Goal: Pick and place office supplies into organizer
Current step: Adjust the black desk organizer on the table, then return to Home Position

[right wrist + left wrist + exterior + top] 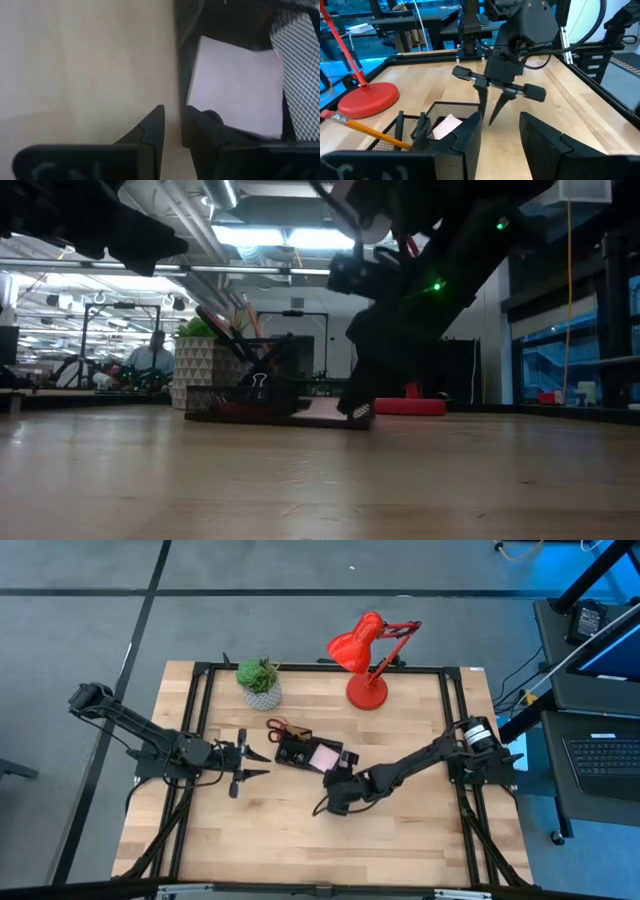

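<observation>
The black mesh organizer stands at mid-table. The pink sticky-note pad lies in its right section. The red-handled scissors and an orange pencil stick out of the organizer. A black clip shows at its front. My right gripper points down at the organizer's near right corner, open by a narrow gap. One finger is over the pad and the other is outside the wall. My left gripper is open and empty, just left of the organizer. My right gripper stands astride the organizer's near wall from above, one finger inside and one finger outside over the table. I cannot tell whether either finger touches the wall or the pad.
A white pot with a green plant stands at the far left of the table. A red desk lamp stands at the far middle. Bare wood lies along the near side of the table. A person sits in the room beyond.
</observation>
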